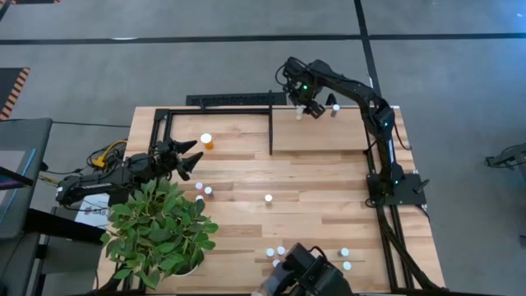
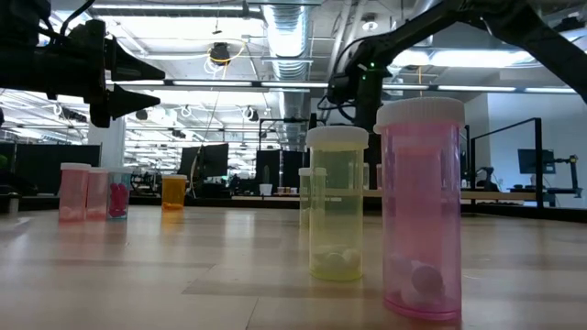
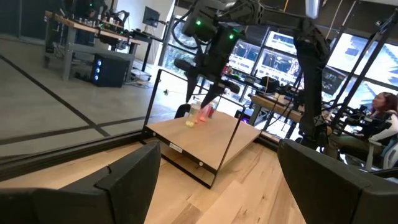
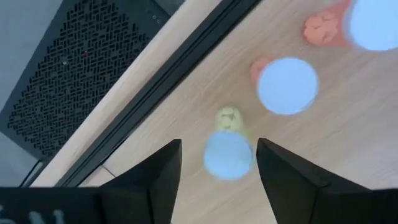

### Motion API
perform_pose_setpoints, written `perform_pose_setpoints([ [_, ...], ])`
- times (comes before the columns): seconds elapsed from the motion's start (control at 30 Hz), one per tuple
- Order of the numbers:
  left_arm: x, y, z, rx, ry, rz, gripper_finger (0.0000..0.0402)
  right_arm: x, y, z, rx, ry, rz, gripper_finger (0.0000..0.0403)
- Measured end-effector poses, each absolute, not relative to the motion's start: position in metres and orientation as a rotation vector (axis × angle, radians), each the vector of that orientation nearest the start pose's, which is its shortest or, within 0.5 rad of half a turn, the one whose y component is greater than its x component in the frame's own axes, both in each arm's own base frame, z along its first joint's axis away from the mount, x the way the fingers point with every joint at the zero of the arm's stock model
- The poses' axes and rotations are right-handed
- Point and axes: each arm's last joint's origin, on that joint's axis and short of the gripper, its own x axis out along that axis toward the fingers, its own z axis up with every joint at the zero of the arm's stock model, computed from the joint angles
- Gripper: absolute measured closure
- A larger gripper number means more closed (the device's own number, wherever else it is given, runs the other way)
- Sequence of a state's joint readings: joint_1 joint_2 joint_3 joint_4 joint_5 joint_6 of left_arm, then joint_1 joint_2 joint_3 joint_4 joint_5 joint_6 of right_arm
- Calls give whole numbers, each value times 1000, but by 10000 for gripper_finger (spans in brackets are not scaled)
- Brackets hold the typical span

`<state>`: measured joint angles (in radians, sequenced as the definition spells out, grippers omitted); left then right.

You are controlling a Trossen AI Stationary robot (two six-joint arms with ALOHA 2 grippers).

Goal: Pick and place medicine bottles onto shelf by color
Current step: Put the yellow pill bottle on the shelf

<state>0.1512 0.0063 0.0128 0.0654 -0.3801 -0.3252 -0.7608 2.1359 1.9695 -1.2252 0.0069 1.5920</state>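
Here my right arm reaches over the shelf (image 1: 320, 131), wrist bent down, my right gripper (image 4: 217, 163) hanging at its far edge. My jaws stand apart, clamped on nothing; the yellow-green vial (image 4: 228, 149) stands upright between them, directly below. Beyond it, outside my jaws, stand two white-capped pink vials (image 4: 286, 84), and the black frame bar (image 4: 168, 81) runs close alongside. My left gripper (image 1: 191, 159) waits spread wide near the orange bottle (image 1: 206, 141).
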Motion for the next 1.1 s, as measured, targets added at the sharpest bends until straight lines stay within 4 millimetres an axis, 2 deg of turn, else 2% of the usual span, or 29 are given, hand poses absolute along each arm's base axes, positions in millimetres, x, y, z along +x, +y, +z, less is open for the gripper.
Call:
perform_pose_setpoints([
  [0.27, 92, 25, 174, -326, -158, 515, 90, 311, -295, 270, 1686, 615, -1569, 172],
  [0.47, 92, 25, 174, -326, -158, 515, 90, 303, -281, 300, 1588, 614, -1550, 172],
  [0.87, 92, 25, 174, -326, -158, 515, 90, 268, -225, 369, 1331, 669, -1546, 187],
  [0.97, 92, 25, 174, -326, -158, 514, 90, 266, -209, 377, 1274, 695, -1533, 199],
  [1.1, 92, 25, 174, -326, -158, 514, 90, 269, -185, 374, 1240, 750, -1497, 213],
])
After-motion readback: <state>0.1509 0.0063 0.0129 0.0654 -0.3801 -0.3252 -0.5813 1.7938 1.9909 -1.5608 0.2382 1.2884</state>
